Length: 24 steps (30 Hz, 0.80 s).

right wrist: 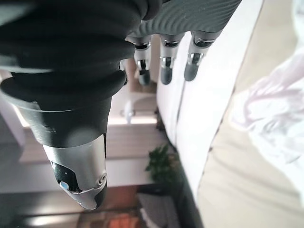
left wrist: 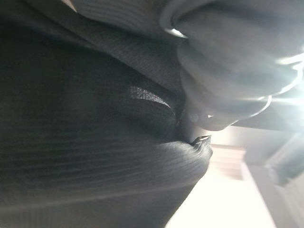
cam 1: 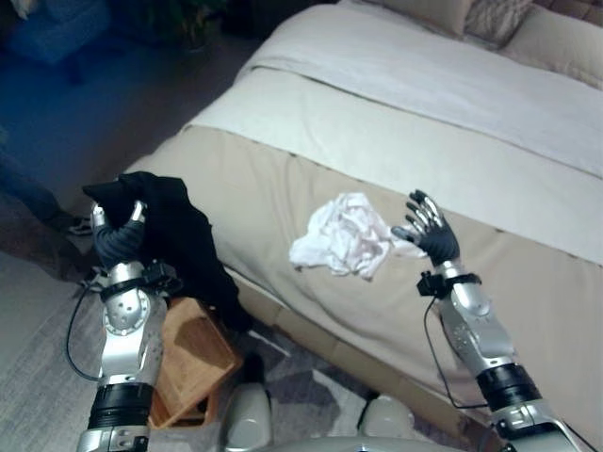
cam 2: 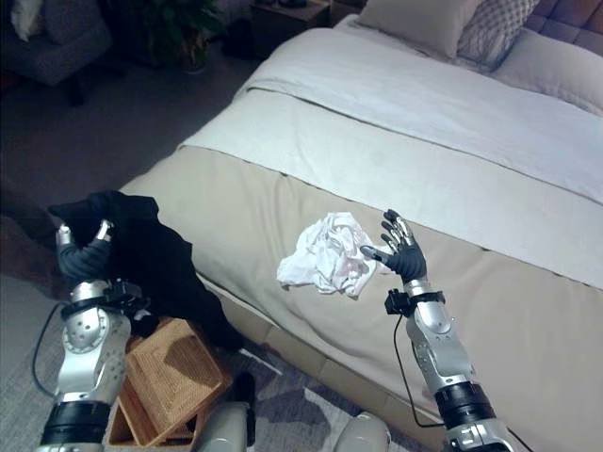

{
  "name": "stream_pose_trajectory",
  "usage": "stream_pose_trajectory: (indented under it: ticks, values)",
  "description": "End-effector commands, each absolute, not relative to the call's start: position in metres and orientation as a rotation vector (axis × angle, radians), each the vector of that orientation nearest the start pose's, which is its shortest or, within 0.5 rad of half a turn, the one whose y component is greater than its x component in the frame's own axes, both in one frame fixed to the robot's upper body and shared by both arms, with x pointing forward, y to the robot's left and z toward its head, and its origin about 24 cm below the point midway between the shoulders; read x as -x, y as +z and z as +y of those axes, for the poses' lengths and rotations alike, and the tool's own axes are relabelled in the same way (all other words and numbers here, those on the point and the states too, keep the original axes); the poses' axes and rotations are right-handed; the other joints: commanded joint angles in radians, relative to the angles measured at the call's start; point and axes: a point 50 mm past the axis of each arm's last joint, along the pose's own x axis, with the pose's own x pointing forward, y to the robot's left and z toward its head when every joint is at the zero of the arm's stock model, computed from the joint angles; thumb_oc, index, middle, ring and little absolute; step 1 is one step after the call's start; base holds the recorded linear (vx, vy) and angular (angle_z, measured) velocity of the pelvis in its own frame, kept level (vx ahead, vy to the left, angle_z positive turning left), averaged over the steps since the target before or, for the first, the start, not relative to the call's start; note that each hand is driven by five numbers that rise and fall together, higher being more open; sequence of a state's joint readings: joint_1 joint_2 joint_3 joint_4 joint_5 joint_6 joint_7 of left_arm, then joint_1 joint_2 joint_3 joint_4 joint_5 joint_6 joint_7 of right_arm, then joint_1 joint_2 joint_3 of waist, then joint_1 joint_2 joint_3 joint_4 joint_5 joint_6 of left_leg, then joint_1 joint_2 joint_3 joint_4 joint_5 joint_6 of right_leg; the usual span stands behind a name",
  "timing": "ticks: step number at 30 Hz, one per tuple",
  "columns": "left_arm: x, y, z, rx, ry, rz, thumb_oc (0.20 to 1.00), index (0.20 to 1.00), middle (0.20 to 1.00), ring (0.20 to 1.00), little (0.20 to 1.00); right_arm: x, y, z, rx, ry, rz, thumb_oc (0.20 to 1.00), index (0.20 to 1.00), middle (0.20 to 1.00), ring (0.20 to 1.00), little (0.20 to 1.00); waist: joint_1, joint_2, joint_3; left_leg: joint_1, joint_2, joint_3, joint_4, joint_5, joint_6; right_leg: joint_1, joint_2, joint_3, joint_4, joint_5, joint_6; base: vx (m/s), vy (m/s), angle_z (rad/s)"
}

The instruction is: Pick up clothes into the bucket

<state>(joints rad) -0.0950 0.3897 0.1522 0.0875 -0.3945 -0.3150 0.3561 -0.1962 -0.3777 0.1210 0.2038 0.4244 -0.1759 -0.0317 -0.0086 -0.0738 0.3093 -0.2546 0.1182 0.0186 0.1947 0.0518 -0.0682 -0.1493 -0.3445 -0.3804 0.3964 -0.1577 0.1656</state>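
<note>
Both arms are silver-grey shells with black bands near the elbow. A dark ribbed cover wraps each wrist and hand back. The right hand [cam 1: 431,229] and left hand [cam 2: 83,252] have silver, dark-tipped fingers.

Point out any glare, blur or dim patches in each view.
Left eye view: dim blue floor corner. Right eye view: evenly lit bed. Left wrist view: black garment dark and blurred, bright glare beyond. Right wrist view: right hand soft, white garment blurred.
</note>
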Motion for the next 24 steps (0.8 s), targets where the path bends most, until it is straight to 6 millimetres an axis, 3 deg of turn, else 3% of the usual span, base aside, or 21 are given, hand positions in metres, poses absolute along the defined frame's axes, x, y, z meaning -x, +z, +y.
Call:
stream_pose_trajectory:
  ticks: [1, 9, 10, 15, 24]
  values:
    - [-0.260, 0.149, 0.277, -0.027, 0.569, -0.597, 0.200, 0.200, 0.200, 0.200, 0.200, -0.294, 0.107, -0.196, -0.063, 0.059, -0.317, 1.000, 1.000, 1.000, 1.000, 1.000, 0.001, -0.019, 0.035, -0.042, 0.037, -0.014, 0.058, -0.047, -0.011, -0.050, -0.030, -0.009, -0.058, 0.132, -0.014, -0.09, -0.006, 0.01]
    - [-0.274, 0.150, 0.294, -0.168, 0.796, -0.572, 0.200, 0.200, 0.200, 0.200, 0.200, -0.291, 0.122, -0.193, -0.124, 0.028, -0.414, 1.000, 1.000, 1.000, 1.000, 1.000, 0.011, -0.051, 0.114, -0.235, 0.041, -0.061, 0.146, -0.031, -0.021, -0.206, -0.035, -0.027, 0.034, 0.121, -0.014, -0.09, -0.023, 0.15]
    - [-0.275, 0.152, 0.296, -0.189, 0.821, -0.577, 0.200, 0.200, 0.200, 0.200, 0.200, -0.291, 0.121, -0.192, -0.134, 0.026, -0.418, 1.000, 1.000, 1.000, 1.000, 1.000, 0.012, -0.053, 0.114, -0.242, 0.045, -0.072, 0.158, -0.060, -0.029, -0.211, -0.032, -0.019, 0.054, 0.094, 0.001, 0.05, -0.062, 0.17]
    - [-0.275, 0.162, 0.306, -0.234, 0.969, -0.612, 0.200, 0.200, 0.200, 0.200, 0.200, -0.290, 0.121, -0.188, -0.177, 0.012, -0.435, 1.000, 1.000, 1.000, 1.000, 1.000, 0.026, -0.070, 0.144, -0.322, 0.040, -0.100, 0.196, -0.063, -0.031, -0.264, -0.033, -0.042, 0.098, 0.078, 0.000, 0.00, -0.048, 0.14]
    - [-0.245, 0.197, 0.304, -0.188, 1.044, -0.862, 0.200, 0.200, 0.200, 0.200, 0.200, -0.289, 0.095, -0.186, -0.208, -0.037, -0.338, 1.000, 1.000, 1.000, 1.000, 1.000, 0.071, -0.065, 0.137, -0.262, 0.027, -0.122, 0.124, -0.055, -0.028, -0.182, -0.038, -0.108, 0.055, 0.078, 0.006, 0.08, -0.022, 0.19]
